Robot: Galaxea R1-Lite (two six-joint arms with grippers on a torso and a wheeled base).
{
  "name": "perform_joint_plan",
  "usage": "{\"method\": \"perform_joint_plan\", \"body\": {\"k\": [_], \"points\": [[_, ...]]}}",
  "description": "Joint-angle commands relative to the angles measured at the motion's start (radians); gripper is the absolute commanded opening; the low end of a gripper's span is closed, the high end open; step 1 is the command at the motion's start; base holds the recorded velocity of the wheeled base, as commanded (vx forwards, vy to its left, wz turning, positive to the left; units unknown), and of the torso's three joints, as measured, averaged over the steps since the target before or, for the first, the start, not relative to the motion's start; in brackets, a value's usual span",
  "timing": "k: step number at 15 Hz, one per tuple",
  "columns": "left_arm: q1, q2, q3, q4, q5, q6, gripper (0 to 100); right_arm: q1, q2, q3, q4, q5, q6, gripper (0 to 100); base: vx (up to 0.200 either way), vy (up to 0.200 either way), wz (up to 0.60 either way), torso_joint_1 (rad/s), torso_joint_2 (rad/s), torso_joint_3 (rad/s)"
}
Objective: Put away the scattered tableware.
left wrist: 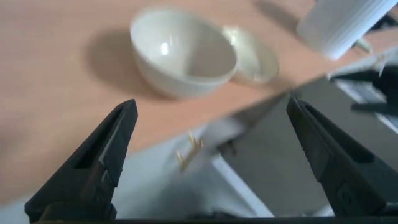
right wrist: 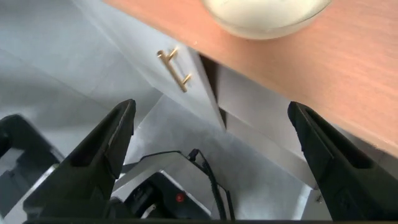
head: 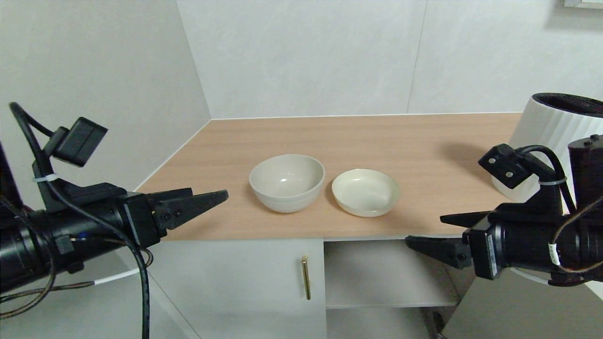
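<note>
Bench (head: 377, 141): a light wooden top set into a corner of pale walls, with a cupboard underneath it.
Deep bowl (head: 287, 182): off-white with faint rings round the outside, standing upright near the front edge of the bench, about the middle. Nothing is inside it.
Shallow bowl (head: 365, 192): cream and lower in the wall, upright, just beside the deep bowl on the robot's right and much the same way back from the front edge. Nothing is in it either.
Left claw (head: 207, 194): spread wide and gripping nothing. It hangs off the front left part of the bench, about level with the top, with its tips pointing toward the deep bowl and well apart from it.
Right claw (head: 424, 229): also spread wide, with nothing between its fingers. It sits slightly higher than the bench top, in front of the open side of the cupboard and toward the right, with its tips pointing left. It touches neither bowl.
Cupboard door (head: 235, 282): pale grey and closed, on the left half under the bench, with a slim gold handle (head: 305, 278) set upright near its right edge.
Shelf (head: 381, 292): pale grey, inside the open right half of the cupboard, below the shallow bowl.
Ribbed pot (head: 546, 127): white and tall with a dark mouth, standing at the right end of the bench, well apart from both bowls.
</note>
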Motion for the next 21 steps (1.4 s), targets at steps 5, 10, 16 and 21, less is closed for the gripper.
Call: {"method": "perform_joint_plan", "body": {"k": [5,10,16,21], "points": [[-0.054,0.066,-0.206,0.335,-0.004,-0.143,100,0.005,0.223,-0.208,0.005,-0.293,0.233,100,0.000,0.000,0.00,0.000,0.00,0.000],[-0.083,0.192,-0.295,0.329,0.027,-0.399,100,0.002,0.380,-0.320,-0.001,-0.457,0.339,100,0.000,0.000,0.00,0.000,0.00,0.000],[-0.135,0.351,-0.347,0.295,0.203,-0.479,100,-0.006,0.386,-0.317,-0.025,-0.456,0.352,100,0.000,0.000,0.00,0.000,0.00,0.000],[-0.135,0.422,-0.347,0.173,0.277,-0.556,100,-0.004,0.381,-0.310,-0.025,-0.456,0.354,100,0.000,0.000,0.00,0.000,0.00,0.000]]}}
